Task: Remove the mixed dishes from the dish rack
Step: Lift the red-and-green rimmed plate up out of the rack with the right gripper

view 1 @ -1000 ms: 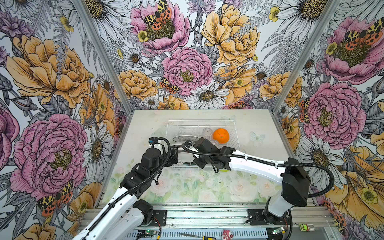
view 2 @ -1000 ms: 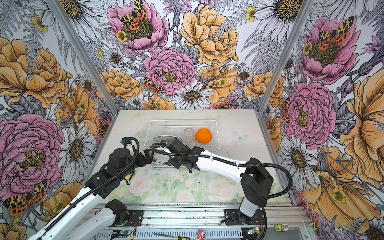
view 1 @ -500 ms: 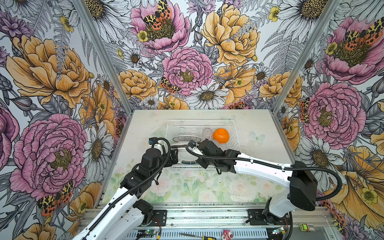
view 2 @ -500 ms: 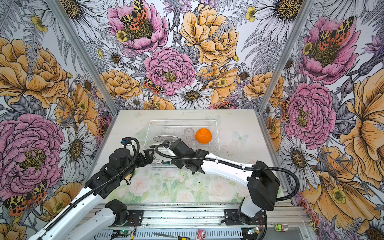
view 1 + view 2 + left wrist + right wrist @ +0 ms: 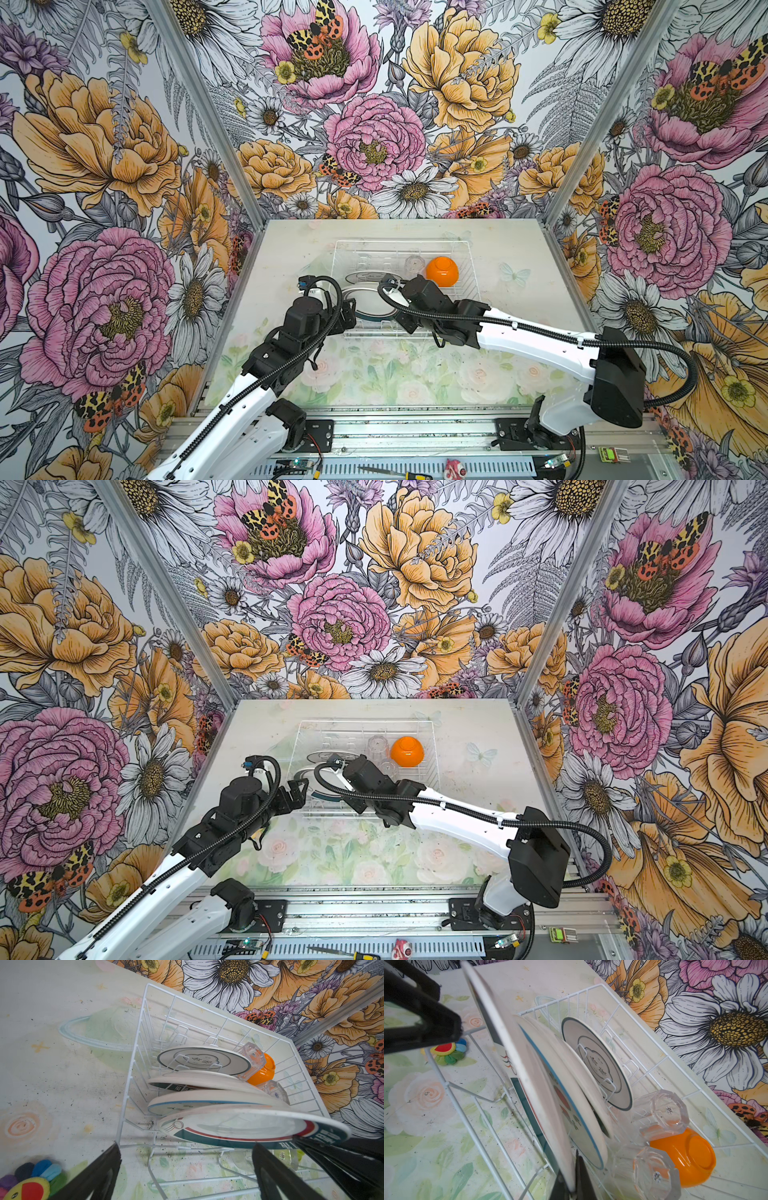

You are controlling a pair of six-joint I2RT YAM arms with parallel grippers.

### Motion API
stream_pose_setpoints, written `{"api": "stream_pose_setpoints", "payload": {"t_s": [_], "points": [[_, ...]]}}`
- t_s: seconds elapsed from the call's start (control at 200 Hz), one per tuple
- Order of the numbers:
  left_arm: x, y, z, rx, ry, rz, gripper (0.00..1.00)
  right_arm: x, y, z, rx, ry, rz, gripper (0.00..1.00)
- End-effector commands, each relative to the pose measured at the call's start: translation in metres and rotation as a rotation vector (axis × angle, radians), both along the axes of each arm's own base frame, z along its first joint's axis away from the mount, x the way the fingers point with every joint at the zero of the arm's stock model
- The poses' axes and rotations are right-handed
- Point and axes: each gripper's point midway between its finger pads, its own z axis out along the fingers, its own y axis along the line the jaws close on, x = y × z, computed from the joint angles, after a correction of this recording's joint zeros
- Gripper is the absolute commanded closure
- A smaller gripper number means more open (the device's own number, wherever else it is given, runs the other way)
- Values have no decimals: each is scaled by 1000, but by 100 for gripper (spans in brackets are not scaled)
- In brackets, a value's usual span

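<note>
The dish rack (image 5: 470,266) (image 5: 435,746) is a white wire basket at the middle of the table. Several white plates stand in its prongs. The nearest plate (image 5: 517,1059) (image 5: 249,1128) has a teal and red rim, and my right gripper (image 5: 569,1172) is shut on its edge. Behind it stand a blue-rimmed plate (image 5: 207,1099) and a plate with printed characters (image 5: 598,1064). An orange bowl (image 5: 441,271) (image 5: 685,1159) lies upside down at the rack's far right, beside two clear cups (image 5: 662,1113) (image 5: 652,1172). My left gripper (image 5: 187,1147) (image 5: 348,309) is open at the rack's near left corner, holding nothing.
A many-coloured plush toy (image 5: 31,1180) (image 5: 448,1051) lies on the table left of the rack. Flowered walls close in the table on three sides. Small tools (image 5: 395,471) lie on the metal rail in front.
My right gripper has closed on the nearest plate's edge while the right arm's elbow swung outward to the right. The left arm has stayed still with its gripper open.
</note>
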Motion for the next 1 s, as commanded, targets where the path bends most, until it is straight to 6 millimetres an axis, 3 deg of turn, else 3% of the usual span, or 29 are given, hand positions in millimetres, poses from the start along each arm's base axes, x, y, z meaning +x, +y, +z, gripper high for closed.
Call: {"api": "stream_pose_setpoints", "payload": {"t_s": [0.0, 0.27, 0.996], "points": [[2, 5, 5, -10, -33, 25, 1, 1, 2, 42, 165, -37, -43, 100], [3, 5, 8, -16, -40, 28, 1, 1, -11, 63, 245, -59, -79, 100], [7, 2, 5, -22, -40, 27, 1, 21, -57, 89, 484, -4, -236, 100]]}}
